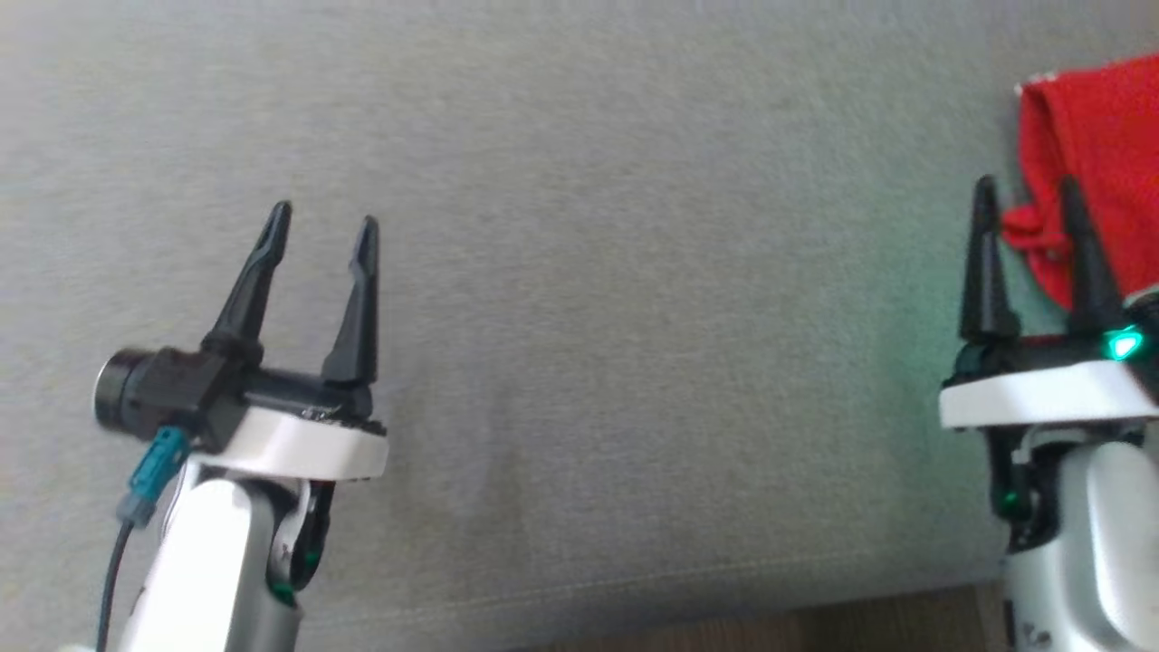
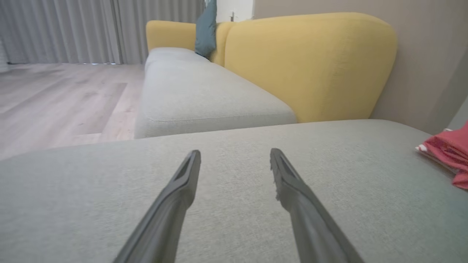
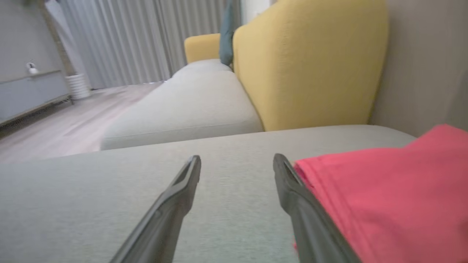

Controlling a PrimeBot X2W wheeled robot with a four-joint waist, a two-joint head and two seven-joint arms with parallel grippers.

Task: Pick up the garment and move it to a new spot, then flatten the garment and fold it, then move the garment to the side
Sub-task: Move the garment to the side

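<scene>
**Item:** garment (image 1: 1100, 136), red, bunched or folded (its full outline runs off the head view's right edge, so which is hard to say).
**Location:** far right of the grey sofa seat (image 1: 634, 272), lying flat on the cushion.
**Right pincer** (image 1: 1028, 186): released, jaws spread, nothing between them. The garment lies just to its right and farther away, with its left edge beside the right-hand finger; whether they touch cannot be told.
**Left pincer** (image 1: 324, 215): released and empty, well apart to the left.
**Nearer arm:** the right, plainly.
**Long axis:** apparently near-to-far, roughly in line with the fingers.
**Judgement:** any further nudge sideways falls to the right arm.
</scene>
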